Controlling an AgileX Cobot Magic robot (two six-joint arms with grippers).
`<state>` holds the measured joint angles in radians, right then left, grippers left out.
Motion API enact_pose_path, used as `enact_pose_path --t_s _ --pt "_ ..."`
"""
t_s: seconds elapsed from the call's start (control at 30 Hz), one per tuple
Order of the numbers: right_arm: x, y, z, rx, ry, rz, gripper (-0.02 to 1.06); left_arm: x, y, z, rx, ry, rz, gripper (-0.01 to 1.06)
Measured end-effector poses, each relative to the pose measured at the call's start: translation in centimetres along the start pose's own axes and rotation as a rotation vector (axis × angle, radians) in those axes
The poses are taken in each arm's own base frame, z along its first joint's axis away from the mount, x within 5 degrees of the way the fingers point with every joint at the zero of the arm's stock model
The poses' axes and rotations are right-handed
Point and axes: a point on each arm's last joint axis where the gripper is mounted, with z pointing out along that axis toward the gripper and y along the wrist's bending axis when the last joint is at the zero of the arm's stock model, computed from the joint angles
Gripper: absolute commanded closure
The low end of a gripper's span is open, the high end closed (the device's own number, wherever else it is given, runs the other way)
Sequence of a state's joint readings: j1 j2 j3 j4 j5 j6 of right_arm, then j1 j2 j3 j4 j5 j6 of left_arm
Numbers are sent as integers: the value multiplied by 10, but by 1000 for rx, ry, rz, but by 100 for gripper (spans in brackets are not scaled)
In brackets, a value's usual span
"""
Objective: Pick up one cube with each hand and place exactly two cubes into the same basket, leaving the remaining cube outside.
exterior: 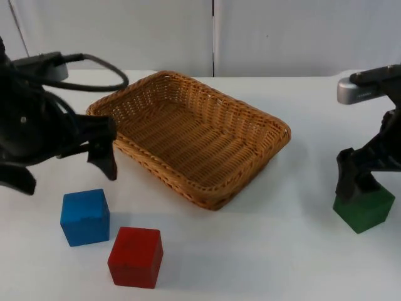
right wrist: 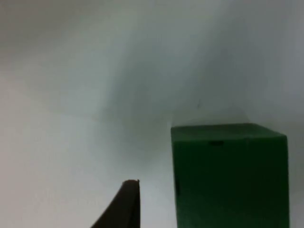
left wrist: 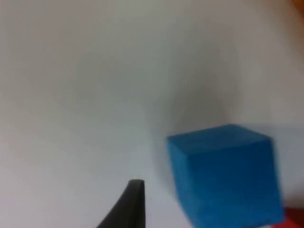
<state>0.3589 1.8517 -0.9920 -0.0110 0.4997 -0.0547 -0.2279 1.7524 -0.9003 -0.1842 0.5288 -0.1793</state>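
The left hand [exterior: 69, 169] is seen above the tabletop [exterior: 263, 251], just behind the blue cube [exterior: 85, 217] and beside the near-left edge of the basket [exterior: 190, 135]. Its fingers are spread wide and nothing is held between them. In the left wrist view the blue cube [left wrist: 225, 176] is seen resting on the white surface beside one black fingertip [left wrist: 128, 205], apart from it.

The red cube [exterior: 135, 257] is set on the tabletop just to the right of and in front of the blue cube, close to it but not touching.

The wicker basket is placed at the middle of the tabletop, turned at an angle, with nothing inside it.

The right hand [exterior: 358, 182] is just above the green cube [exterior: 365, 208], well to the right of the basket. The cube appears to rest on the tabletop; the fingers are not closed on it. In the right wrist view the green cube [right wrist: 230, 173] is seen just beside one fingertip [right wrist: 124, 205].
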Motion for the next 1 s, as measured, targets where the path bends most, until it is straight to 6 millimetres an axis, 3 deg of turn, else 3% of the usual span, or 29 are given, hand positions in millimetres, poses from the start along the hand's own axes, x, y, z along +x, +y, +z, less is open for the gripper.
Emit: enact_pose_path --t_s 0.37,0.67,1.0 --pt "-3 0 1 2 -34 10 2 4 4 28 -53 56 -14 4" --pt "2 0 30 -2 21 9 2 3 6 42 -57 53 -18 4" --pt "2 0 40 -1 5 13 2 4 8 57 -61 60 -15 4"
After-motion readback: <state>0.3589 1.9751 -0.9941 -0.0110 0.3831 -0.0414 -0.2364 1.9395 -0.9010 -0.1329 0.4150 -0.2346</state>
